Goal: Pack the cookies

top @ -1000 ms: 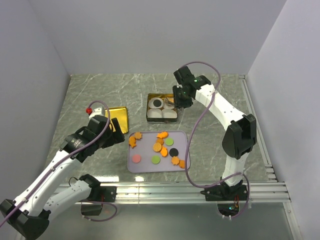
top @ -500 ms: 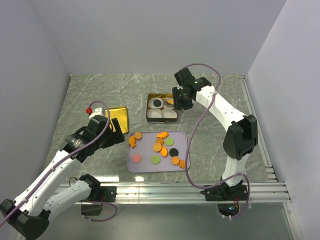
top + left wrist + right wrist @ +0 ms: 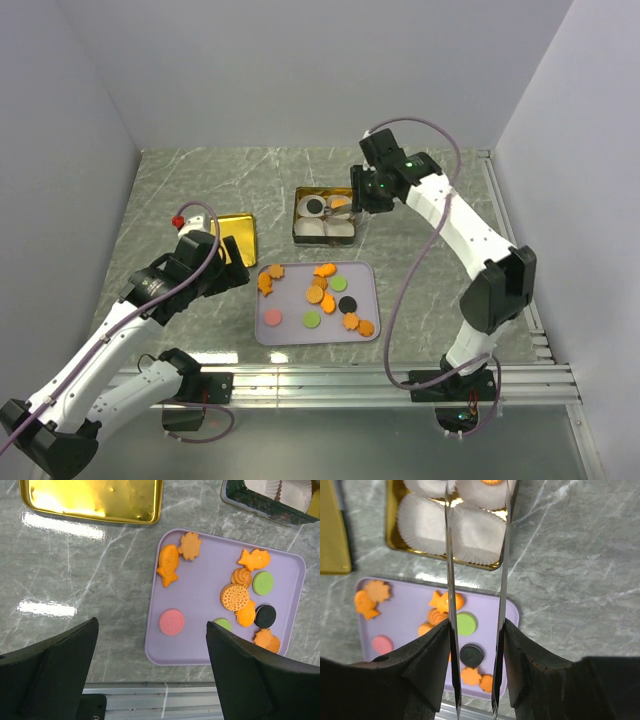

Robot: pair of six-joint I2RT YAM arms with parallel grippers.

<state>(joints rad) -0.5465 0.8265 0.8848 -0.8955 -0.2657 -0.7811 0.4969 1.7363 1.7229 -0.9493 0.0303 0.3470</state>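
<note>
From above, you are seeing the cookies (image 3: 320, 295) lying on the lavender tray (image 3: 268, 338), with the right gripper (image 3: 358, 203) hanging beyond it over the gold tin (image 3: 300, 232). Left wrist: the left gripper (image 3: 151, 630) is gaping wide and empty above the tray. Right wrist: the fingers (image 3: 449, 580) are standing partly apart, gripping nothing.

left arm (image 3: 110, 345) reaches in from the near-left side of the purple tray (image 3: 295, 335), elbow bent. The left claw (image 3: 228, 268) sits just off the tray's left edge, fingers spread wide, nothing in them. right arm (image 3: 465, 235) stands tall past the tray's right side, wrist tipped down. The right claw (image 3: 355, 205) hangs beyond the tray's far edge, thin fingers partly apart, empty.
</note>
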